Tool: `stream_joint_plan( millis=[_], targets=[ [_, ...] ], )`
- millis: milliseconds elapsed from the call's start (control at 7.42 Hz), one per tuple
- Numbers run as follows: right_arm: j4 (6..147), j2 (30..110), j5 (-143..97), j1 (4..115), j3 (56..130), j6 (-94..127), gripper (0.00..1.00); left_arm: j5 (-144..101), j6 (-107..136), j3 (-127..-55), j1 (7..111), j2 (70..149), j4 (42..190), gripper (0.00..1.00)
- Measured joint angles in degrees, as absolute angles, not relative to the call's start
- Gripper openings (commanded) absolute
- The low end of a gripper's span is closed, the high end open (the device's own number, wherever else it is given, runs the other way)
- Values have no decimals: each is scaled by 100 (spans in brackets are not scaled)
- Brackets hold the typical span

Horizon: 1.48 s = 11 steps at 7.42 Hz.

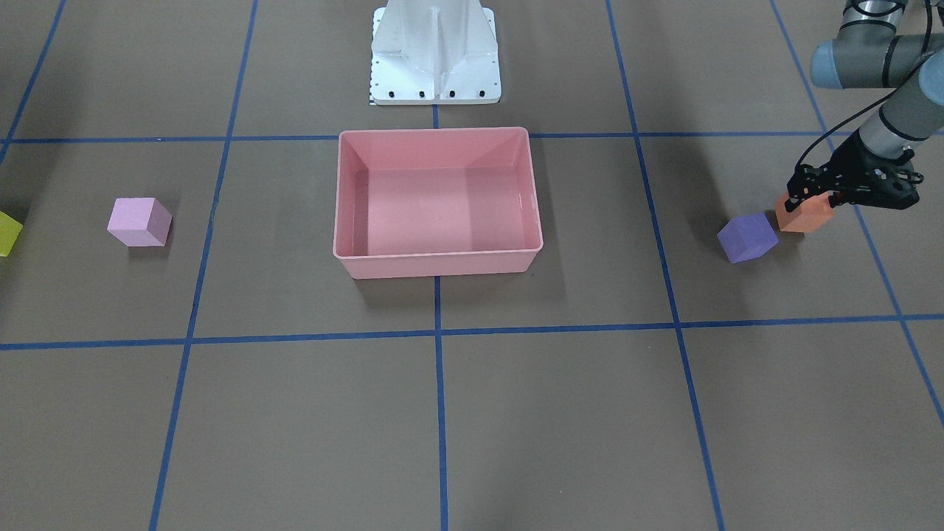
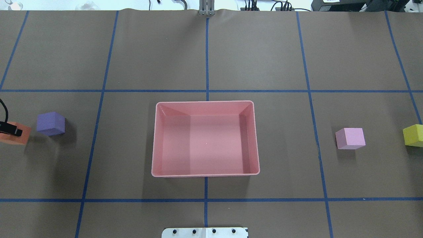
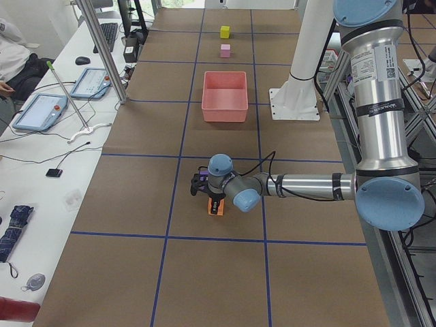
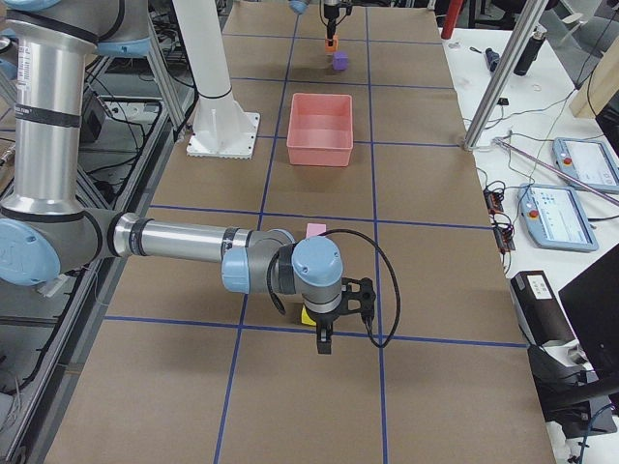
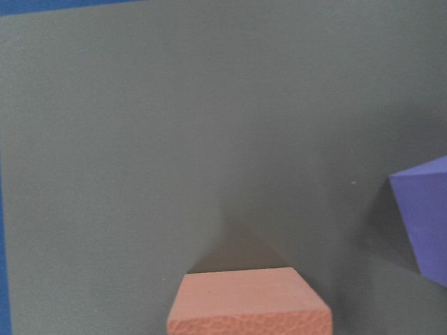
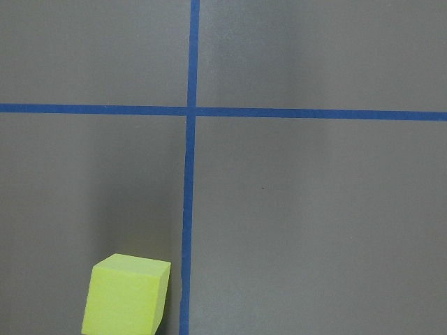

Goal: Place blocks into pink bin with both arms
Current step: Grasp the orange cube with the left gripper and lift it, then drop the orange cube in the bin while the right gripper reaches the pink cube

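The pink bin (image 1: 435,254) stands empty in the middle of the table. My left gripper (image 1: 811,200) is down on the orange block (image 1: 805,216), with its fingers closed on the block's sides. The purple block (image 1: 747,237) lies just beside it, toward the bin. The light pink block (image 1: 139,221) and the yellow block (image 1: 6,232) lie on the other side of the bin. My right gripper (image 4: 323,343) hangs well above the yellow block (image 6: 126,293). It shows only in the exterior right view, and it is open.
The white pedestal base (image 1: 435,55) stands behind the bin. Blue tape lines (image 2: 206,200) cross the brown table. A side bench with tablets and cables (image 3: 41,112) runs along the far edge.
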<state>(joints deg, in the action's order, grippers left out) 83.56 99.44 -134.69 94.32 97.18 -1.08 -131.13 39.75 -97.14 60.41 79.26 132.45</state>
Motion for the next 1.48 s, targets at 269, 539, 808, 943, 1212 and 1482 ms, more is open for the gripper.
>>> stream_joint_plan(
  millis=[269,539,808,943,1212,1482],
  targets=[
    [8302,9950,-13640,9431,9742,-73,100,-13219,3987,-10640,6224,8078,12218,41],
    [8297,9955,-13767,9410,9749,-58,100,-13193,4093,-11526,6227,8662,10799,41],
    [8200,9953,-13827,9249,9839,333,100,-13100,4843,-11732,5839,9423,10356,41],
    [8095,9950,-13812,9086,9945,711,100,-12809,5402,-11751,5399,9856,10176,41],
    [7988,9949,-13765,8786,10137,1273,100,-11954,6510,-11743,4203,11188,9091,42],
    [7935,9949,-13758,8535,10299,1716,100,-11016,7343,-11599,2976,12432,7995,80]
  ],
)
